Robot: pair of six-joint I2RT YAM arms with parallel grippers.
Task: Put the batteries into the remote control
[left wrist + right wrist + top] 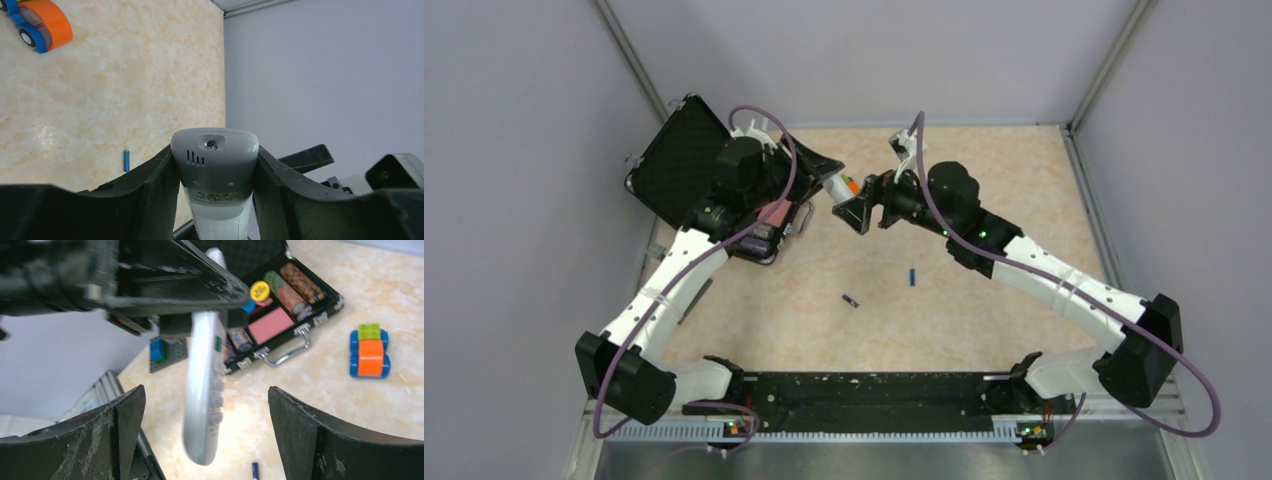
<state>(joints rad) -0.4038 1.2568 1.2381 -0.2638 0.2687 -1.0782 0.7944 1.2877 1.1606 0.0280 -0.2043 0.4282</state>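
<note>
Marbled bench (984,330) carries both batteries (913,277) loose, while the remote control (215,170) hangs clamped in the left jaws only; right jaws stand apart, so a nudge may twist it free.

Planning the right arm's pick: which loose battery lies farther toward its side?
The lighter blue battery; the darker blue-purple battery lies to its left, skewed diagonally.

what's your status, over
Left end effector shut on remote control. Right end effector open, not touching it. Blue battery, darker battery loose on table. Nothing blocking.
</note>
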